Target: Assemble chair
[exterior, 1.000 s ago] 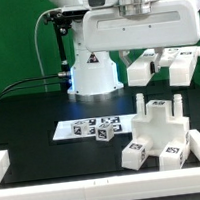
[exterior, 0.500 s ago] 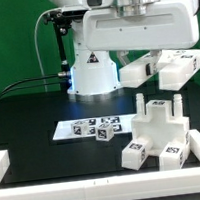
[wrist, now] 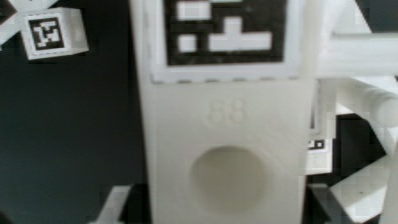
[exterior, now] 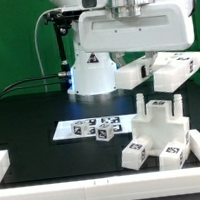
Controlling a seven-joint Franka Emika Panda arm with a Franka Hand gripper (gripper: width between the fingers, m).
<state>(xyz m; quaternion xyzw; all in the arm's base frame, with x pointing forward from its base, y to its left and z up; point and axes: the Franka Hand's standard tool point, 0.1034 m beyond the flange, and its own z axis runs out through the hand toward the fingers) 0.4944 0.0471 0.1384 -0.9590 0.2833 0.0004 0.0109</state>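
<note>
The gripper (wrist: 217, 208) held a tagged matte-white plastic bar (wrist: 222, 110) aloft, apparently pending alignment onto the stepped white block assembly (exterior: 152, 134).

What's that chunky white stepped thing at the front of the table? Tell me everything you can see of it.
The chair assembly looks like matte white plastic: blocky steps at the base, two upright posts on top. Four black-and-white square tags show on its lower front blocks. It stands upright on the black table, close behind the front white rail, to the exterior view's right of the marker board.
</note>
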